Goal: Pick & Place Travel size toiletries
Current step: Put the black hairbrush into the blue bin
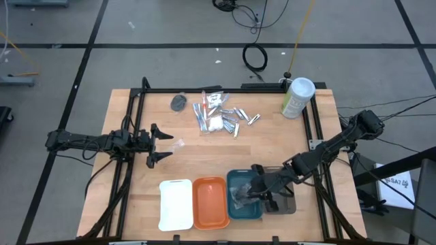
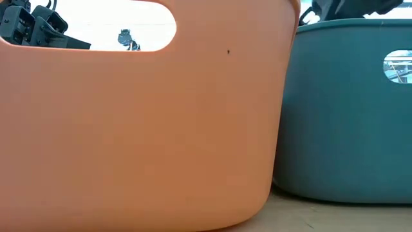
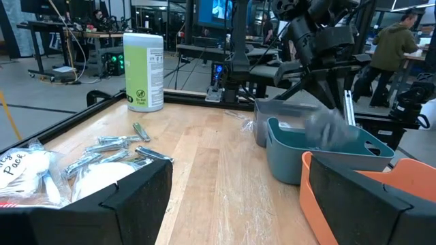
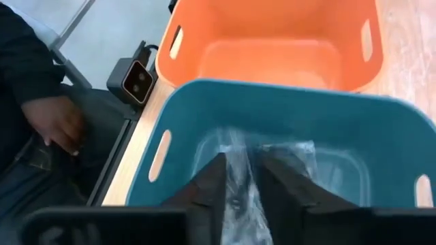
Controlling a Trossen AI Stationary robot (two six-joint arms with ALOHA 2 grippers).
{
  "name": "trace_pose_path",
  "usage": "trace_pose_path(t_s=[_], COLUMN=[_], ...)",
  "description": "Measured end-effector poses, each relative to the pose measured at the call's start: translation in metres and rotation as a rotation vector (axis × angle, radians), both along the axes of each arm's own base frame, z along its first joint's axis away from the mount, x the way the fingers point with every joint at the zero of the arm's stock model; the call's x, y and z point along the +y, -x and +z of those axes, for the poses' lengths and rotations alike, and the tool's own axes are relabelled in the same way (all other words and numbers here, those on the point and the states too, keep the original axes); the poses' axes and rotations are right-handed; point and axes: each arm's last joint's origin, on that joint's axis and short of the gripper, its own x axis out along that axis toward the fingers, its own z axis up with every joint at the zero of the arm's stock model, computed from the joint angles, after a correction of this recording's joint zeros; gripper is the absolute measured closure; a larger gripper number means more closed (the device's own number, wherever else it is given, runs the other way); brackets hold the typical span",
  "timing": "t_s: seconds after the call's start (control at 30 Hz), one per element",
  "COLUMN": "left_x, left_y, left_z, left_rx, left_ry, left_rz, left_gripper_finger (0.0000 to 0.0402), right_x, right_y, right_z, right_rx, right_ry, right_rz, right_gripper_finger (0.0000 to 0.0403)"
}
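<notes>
Right gripper (image 4: pixel 238 180): hovering over the teal tray (image 1: pixel 240 178), fingers standing slightly apart with a clear-wrapped item (image 4: pixel 235 153) between them; whether gripping or releasing, cannot tell.
Clear-wrapped item: hanging blurred inside the teal tray's opening, above its floor.
Left gripper (image 1: pixel 161 144): waiting at the table's left side, fingers spread wide, holding nothing.
Remaining toiletries (image 1: pixel 219 116): lying in a loose heap near the table's far edge, comprising clear-wrapped sticks, silvery metal pieces (image 3: pixel 114 151) and white pads (image 1: pixel 215 124).
Dark grey bundle (image 1: pixel 178 101): lying just left of the heap.
Trays: sitting in a row at the near edge, white tray (image 1: pixel 176 204), orange tray (image 1: pixel 210 202), teal tray, grey tray (image 1: pixel 286 205), each touching the next.
Green canister (image 1: pixel 298 97): standing upright at the far right corner.
Background: showing a person's hand (image 4: pixel 58 122) beside the table.
</notes>
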Motion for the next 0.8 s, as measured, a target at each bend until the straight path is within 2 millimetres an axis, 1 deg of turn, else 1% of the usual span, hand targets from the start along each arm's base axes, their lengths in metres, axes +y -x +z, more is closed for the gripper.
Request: trace_pose_path(t_s=[0.17, 0.23, 0.3, 0.43, 0.53, 0.63, 0.8], left_x=[0.0, 0.0, 0.0, 0.0, 0.0, 0.0, 0.0], left_y=[0.0, 0.0, 0.0, 0.0, 0.0, 0.0, 0.0], left_z=[0.0, 0.0, 0.0, 0.0, 0.0, 0.0, 0.0], left_rx=[0.0, 0.0, 0.0, 0.001, 0.0, 0.0, 0.001], left_ry=[0.0, 0.0, 0.0, 0.0, 0.0, 0.0, 0.0], left_rz=[0.0, 0.0, 0.0, 0.0, 0.0, 0.0, 0.0], left_gripper_finger=[0.0062, 0.0062, 0.0062, 0.0062, 0.0062, 0.0062, 0.0062], right_x=[-0.002, -0.007, -0.013, -0.027, -0.041, -0.061, -0.096], right_y=[-0.005, -0.006, -0.005, 0.003, 0.012, 0.022, 0.035], right_z=[0.004, 0.008, 0.015, 0.032, 0.038, 0.035, 0.032], right_rx=[-0.084, -0.123, -0.168, -0.269, -0.347, -0.437, -0.595], right_ry=[0.051, 0.093, 0.142, 0.233, 0.276, 0.308, 0.291], right_rz=[0.049, 0.06, 0.021, 0.007, 0.011, -0.029, -0.18], right_gripper_finger=[0.0252, 0.023, 0.0217, 0.0213, 0.0219, 0.0227, 0.0234])
